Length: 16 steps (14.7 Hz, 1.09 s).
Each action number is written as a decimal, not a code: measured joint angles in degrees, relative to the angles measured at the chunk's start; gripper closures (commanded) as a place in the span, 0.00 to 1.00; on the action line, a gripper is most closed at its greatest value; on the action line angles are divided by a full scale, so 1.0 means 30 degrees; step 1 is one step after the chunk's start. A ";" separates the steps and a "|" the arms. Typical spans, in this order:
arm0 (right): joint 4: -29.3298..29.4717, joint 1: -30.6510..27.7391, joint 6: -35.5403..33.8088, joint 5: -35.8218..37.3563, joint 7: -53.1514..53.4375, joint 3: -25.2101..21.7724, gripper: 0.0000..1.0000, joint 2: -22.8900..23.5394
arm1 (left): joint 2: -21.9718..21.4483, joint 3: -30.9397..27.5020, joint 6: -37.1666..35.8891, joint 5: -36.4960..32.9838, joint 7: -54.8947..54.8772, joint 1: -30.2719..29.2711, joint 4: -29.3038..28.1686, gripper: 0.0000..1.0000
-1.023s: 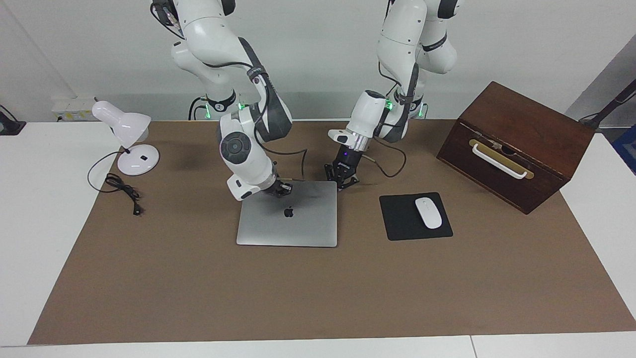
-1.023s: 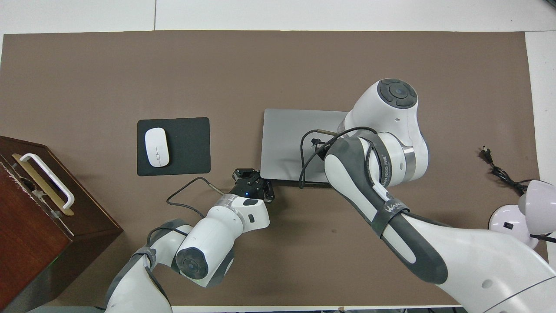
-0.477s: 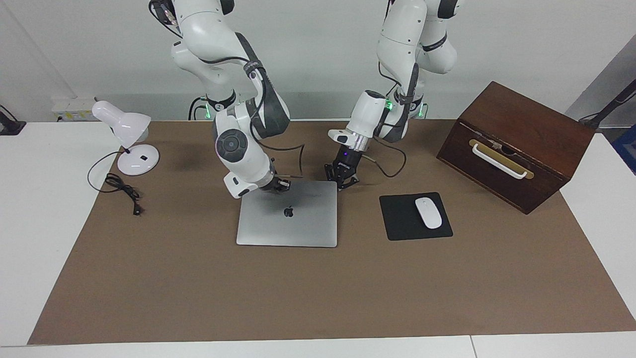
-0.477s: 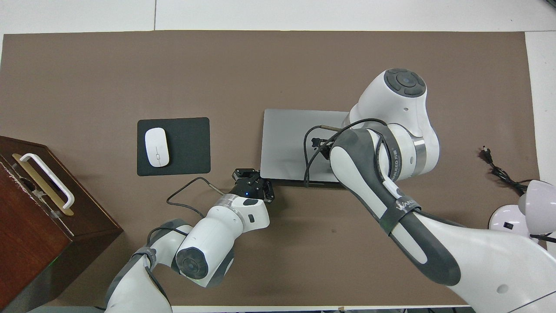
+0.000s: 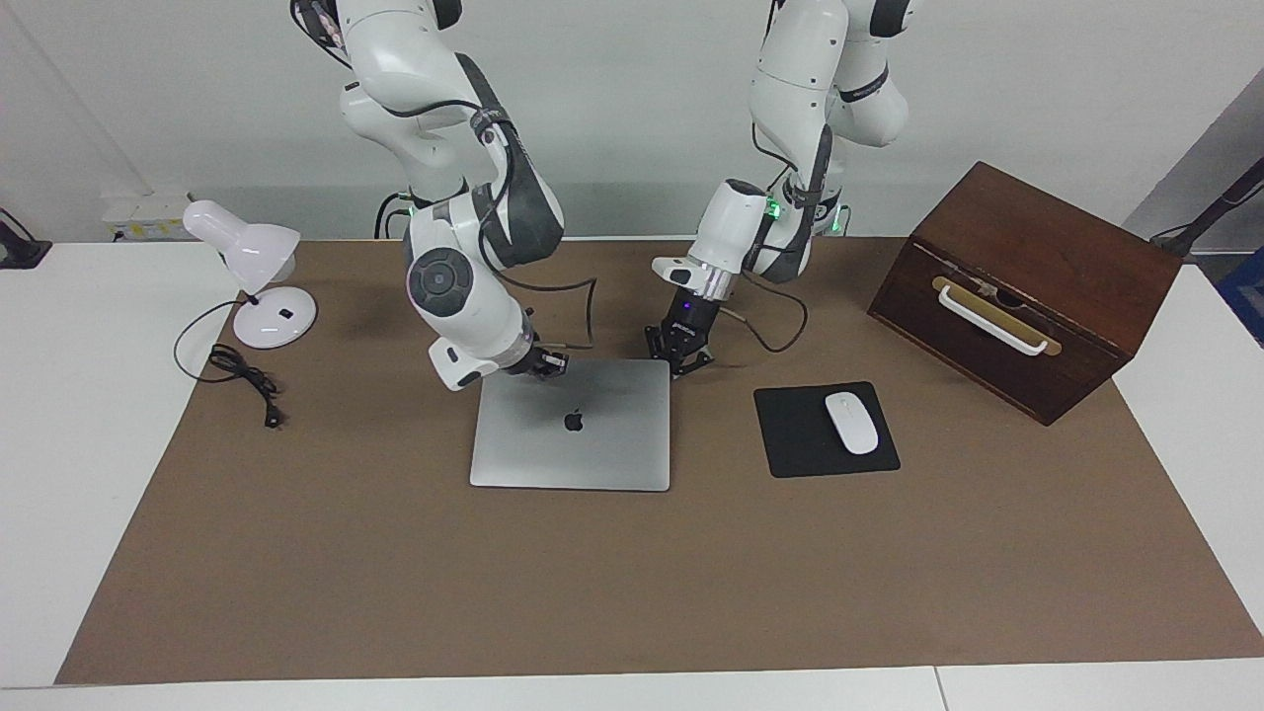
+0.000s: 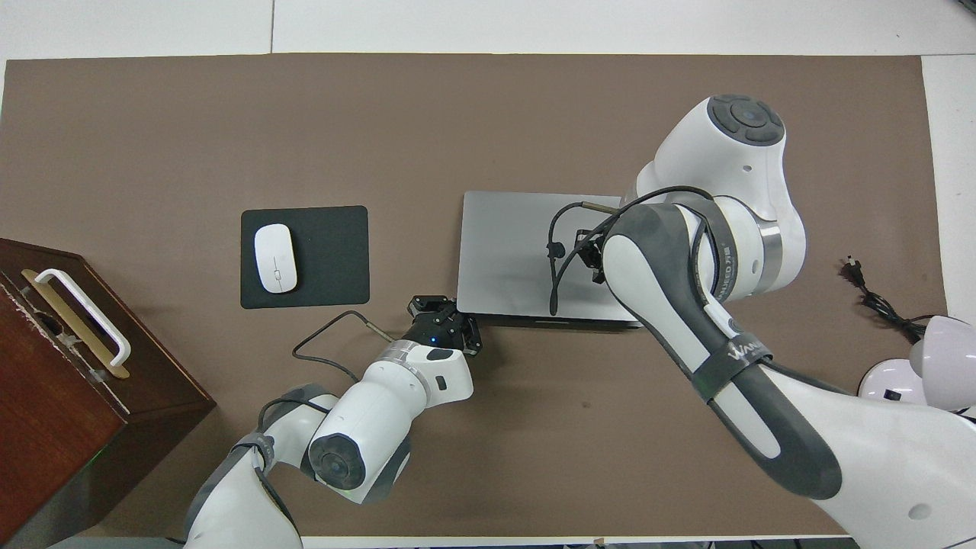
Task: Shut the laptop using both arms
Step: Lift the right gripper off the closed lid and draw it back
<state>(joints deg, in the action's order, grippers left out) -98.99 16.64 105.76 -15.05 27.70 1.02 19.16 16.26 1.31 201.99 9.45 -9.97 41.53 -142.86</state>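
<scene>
I find the laptop (image 5: 571, 425) flat on the counter (image 5: 395, 592) mid-mat, lid down, the left claw (image 5: 679, 357) spread at its robot-side corner, the right claw (image 5: 545, 363), grip unreadable, over the robot-side edge; I judge both should withdraw straight upward.

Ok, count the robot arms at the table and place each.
2. The right arm reaches over the laptop's corner nearest the lamp; the left arm stands at its corner nearest the mouse pad.

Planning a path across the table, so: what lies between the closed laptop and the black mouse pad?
Only bare brown table cover lies between the laptop and the mouse pad, shown in both views. The left gripper sits by the laptop's corner nearest the robots.
</scene>
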 measured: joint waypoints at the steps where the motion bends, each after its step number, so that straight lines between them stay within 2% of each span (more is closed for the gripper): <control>1: 0.0021 -0.0003 0.0001 0.0267 -0.0204 -0.0016 1.00 -0.0010 | -0.0001 0.0000 0.0000 0.0002 0.0094 0.0000 0.0000 1.00; 6: 0.0060 -0.1096 0.0020 0.1929 -0.1844 -0.0073 1.00 -0.0579 | -0.0045 -0.0003 -0.0023 0.0013 0.0396 0.0000 -0.0037 1.00; 7: 0.0061 -0.1440 0.0021 0.2166 -0.2148 -0.0088 0.88 -0.0702 | -0.0131 -0.0005 -0.0062 0.0022 0.0456 0.0000 -0.0129 1.00; 8: 0.0066 -0.1731 0.0024 0.2465 -0.2348 -0.0097 0.62 -0.0809 | -0.0268 -0.0008 -0.0152 0.0024 0.0586 0.0000 -0.0263 1.00; 9: 0.0069 -0.1928 0.0027 0.2718 -0.2444 -0.0103 0.43 -0.0915 | -0.0443 -0.0009 -0.0322 0.0025 0.0687 0.0000 -0.0410 1.00; 12: 0.0076 -0.1946 0.0027 0.3362 -0.2475 -0.0102 0.11 -0.1291 | -0.1375 -0.0097 -0.1911 0.0062 0.0849 -0.0031 -0.0728 1.00; 13: 0.0072 -0.1942 0.0026 0.3426 -0.2475 -0.0103 0.02 -0.1472 | -0.1901 -0.0143 -0.2896 0.0069 0.0853 -0.0057 -0.0739 1.00; 16: 0.0063 -0.2393 -0.0009 0.3725 -0.2475 -0.0126 0.00 -0.2258 | -0.4089 -0.0255 -0.6467 0.0096 0.0869 -0.0347 -0.0747 1.00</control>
<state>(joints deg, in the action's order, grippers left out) -98.80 9.46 105.73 -3.88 20.28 0.64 12.39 4.00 0.54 182.59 9.73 -7.36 40.49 -145.10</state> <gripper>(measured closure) 0.198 0.991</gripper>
